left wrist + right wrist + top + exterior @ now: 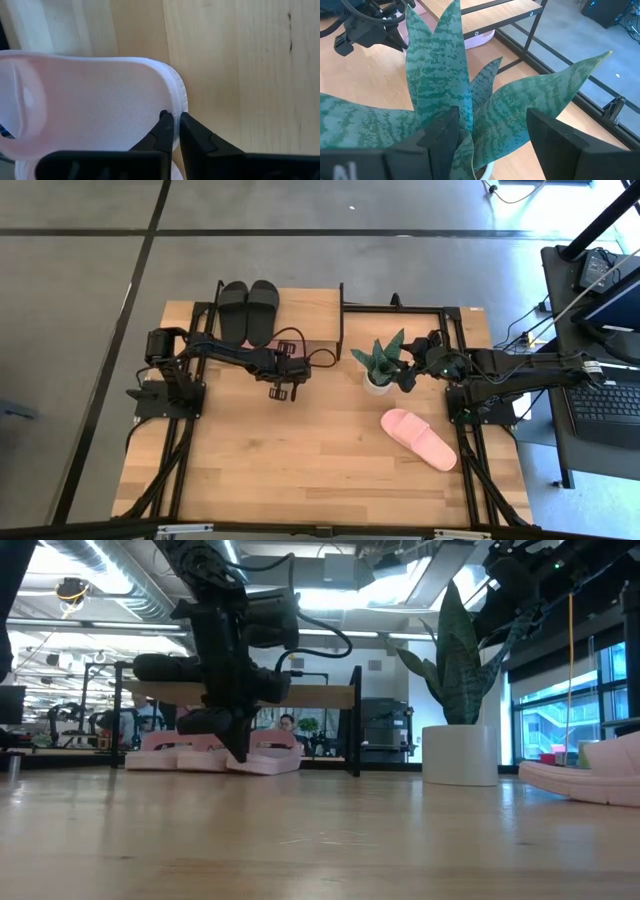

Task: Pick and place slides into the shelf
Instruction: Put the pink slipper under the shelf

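Pink slide (100,110) edge pinched between left gripper (173,125) fingers (narrow gap) at shelf (310,305) front. Black slides (248,308) on shelf top. Plant (383,363) mid-table; right gripper (492,130) wide, empty, over leaves. Loose pink slide (418,437) lies right.

Left arm (215,355): matte black links and boxy joints, with loose black cables looping beside the wrist. Left gripper (173,120): two black wedge-shaped fingers tapering to narrow tips. Right arm (520,370): the same black build, with small green lights near its wrist. Right gripper (490,135): two broad, flat black fingers with squared edges.
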`<state>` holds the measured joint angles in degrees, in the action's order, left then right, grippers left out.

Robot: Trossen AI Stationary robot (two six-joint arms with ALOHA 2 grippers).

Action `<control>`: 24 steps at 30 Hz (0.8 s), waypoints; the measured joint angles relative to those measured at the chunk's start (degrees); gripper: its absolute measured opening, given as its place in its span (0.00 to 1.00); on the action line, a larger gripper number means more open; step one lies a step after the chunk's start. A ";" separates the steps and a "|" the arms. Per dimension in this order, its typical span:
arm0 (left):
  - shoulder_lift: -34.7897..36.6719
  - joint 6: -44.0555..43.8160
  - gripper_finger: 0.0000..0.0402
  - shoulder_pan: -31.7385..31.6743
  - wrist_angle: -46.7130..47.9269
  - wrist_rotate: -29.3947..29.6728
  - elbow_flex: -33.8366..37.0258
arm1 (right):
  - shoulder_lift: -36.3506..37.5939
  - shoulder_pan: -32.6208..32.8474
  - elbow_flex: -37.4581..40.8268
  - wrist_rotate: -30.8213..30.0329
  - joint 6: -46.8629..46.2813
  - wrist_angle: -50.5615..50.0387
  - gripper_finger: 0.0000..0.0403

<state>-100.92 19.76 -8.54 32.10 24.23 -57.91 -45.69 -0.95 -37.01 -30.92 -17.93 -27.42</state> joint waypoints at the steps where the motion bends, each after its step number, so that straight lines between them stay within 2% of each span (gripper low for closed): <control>1: 0.00 -0.05 0.05 -0.02 0.00 0.00 0.00 | 0.00 -0.02 0.00 0.00 0.00 0.00 0.58; 9: 0.00 -0.11 0.13 0.24 0.12 -0.02 0.00 | 0.00 0.00 0.00 0.00 0.00 -0.02 0.58; 13: 0.00 -3.24 0.17 0.24 -0.22 0.02 0.00 | 0.00 -0.02 0.00 0.00 0.00 -0.02 0.58; 20: 0.47 -5.70 0.33 0.17 -0.16 -0.07 0.00 | 0.00 0.00 0.00 0.00 0.01 -0.02 0.58; 24: 0.76 -6.22 0.39 0.62 0.02 0.13 0.00 | 0.00 0.00 0.00 0.00 0.01 -0.04 0.58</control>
<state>-100.16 13.54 -7.92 32.12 24.36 -57.91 -45.69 -0.95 -37.01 -30.92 -17.93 -27.46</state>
